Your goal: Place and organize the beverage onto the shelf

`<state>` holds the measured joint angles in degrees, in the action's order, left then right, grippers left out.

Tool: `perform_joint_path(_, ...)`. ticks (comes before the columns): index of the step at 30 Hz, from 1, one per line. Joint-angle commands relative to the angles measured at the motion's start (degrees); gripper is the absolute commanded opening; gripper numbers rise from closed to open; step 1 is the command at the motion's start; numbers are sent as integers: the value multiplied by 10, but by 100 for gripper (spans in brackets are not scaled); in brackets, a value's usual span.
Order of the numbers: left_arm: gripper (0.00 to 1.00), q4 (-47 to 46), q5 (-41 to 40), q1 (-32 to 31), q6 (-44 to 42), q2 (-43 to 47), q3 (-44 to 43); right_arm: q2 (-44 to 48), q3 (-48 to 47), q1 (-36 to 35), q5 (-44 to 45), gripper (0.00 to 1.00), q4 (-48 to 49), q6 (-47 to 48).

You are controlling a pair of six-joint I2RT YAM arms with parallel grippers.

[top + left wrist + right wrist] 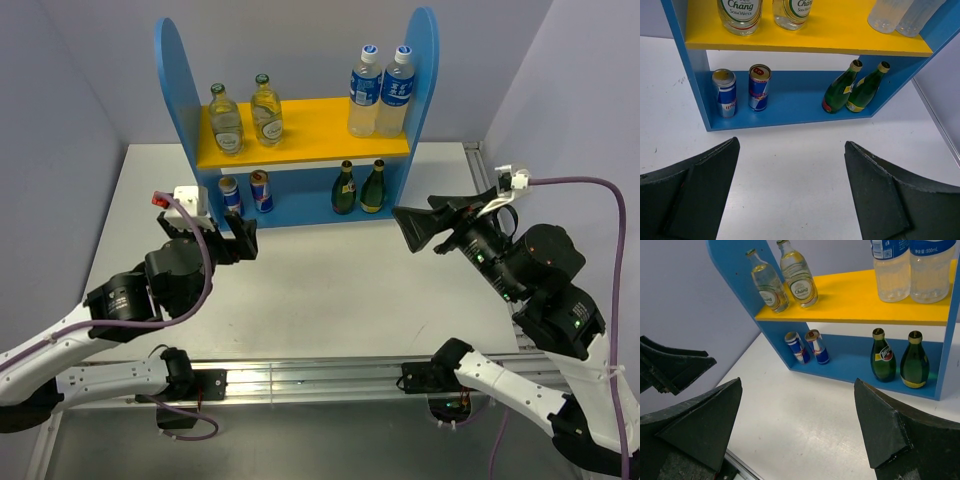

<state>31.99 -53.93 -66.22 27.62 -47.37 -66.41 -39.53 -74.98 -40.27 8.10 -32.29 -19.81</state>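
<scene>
The blue shelf stands at the back of the table. Two clear glass bottles stand on the left of its yellow upper board. On the lower level two blue-and-silver cans stand left and two dark green bottles stand right. The cans and green bottles also show in the left wrist view. My left gripper is open and empty, in front of the cans. My right gripper is open and empty, right of the shelf front. Both hold nothing.
Two taller clear plastic bottles with blue labels stand on the right of the yellow board. The white table lies between the grippers and the shelf. A metal rail runs along the near edge. Grey walls enclose the sides.
</scene>
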Motion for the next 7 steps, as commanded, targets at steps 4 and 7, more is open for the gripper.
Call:
perform_joint_path(4,92,0,-14,-2,-10,10,3,2,-6,-3,3,100,4,10)
perform_joint_path(7,92,-5,-14,-2,-11,12,8,2,-4,-3,5,100,6,14)
